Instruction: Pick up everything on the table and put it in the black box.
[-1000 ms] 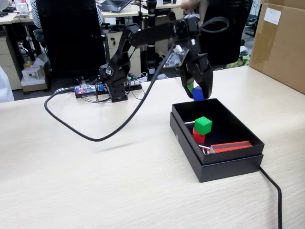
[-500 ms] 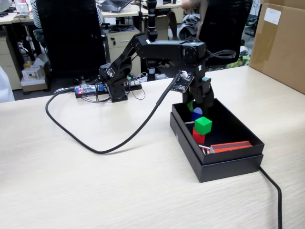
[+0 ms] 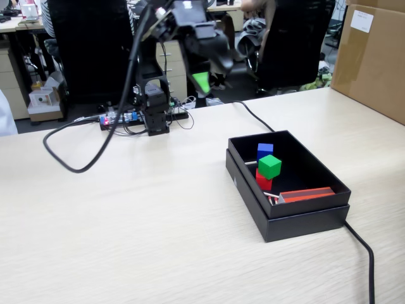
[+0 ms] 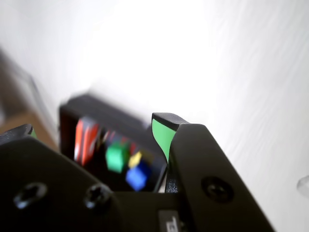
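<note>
The pincer (image 3: 205,76) is hanging high above the far side of the desk (image 3: 126,215), well apart from the black box (image 3: 304,212), its jaws standing apart with nothing between them; the green on its inner face is a pad, not a cube. Inside the box, the blue cube (image 3: 265,151) is sitting near the far wall, the green cube (image 3: 270,166) is resting on top of the red cube (image 3: 262,182), and red-and-white strips (image 3: 304,194) are lying along the near end. The wrist view, though blurred, is also showing a yellow cube (image 4: 135,158) in the box beside the blue one.

Judging from this, all four cubes are already in the box, and no cube is showing on the bare desktop, so the task is looking finished. The next move is likely just parking the arm.

The desk is pale wood-grain, with a black cable (image 3: 82,145) looping across it. Behind, office chairs (image 3: 88,44) and a brown carton (image 3: 373,57) are standing.
</note>
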{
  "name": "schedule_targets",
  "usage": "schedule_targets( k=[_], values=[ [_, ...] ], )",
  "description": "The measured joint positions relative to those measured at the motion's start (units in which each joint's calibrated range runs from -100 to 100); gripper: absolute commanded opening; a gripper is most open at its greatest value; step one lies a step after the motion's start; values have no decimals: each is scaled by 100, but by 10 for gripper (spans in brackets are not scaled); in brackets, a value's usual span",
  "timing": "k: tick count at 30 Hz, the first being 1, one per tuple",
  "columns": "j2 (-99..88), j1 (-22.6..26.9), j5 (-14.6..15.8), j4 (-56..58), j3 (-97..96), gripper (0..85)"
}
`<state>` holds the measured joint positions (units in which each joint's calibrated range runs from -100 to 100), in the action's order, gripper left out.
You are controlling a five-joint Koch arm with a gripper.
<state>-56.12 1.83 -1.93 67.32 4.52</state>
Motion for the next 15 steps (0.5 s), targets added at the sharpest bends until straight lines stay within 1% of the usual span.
schedule_targets(
  k=[1, 2, 3, 4, 6, 9, 12, 15],
  values=[
    [-440, -215, -93, -348, -703, 497],
    [-1307, -576, -317, -1324, -2273, 500],
    [-1346, -586, -327, -1417, -2355, 500],
    [-1981, -752, -444, -2300, -3770, 501],
    [-2421, -835, -542, -2904, -4829, 521],
    [-3146, -825, -552, -3268, -5760, 524],
    [-3741, -708, -527, -3314, -6518, 523],
    [-4091, -513, -396, -3477, -6992, 523]
  ],
)
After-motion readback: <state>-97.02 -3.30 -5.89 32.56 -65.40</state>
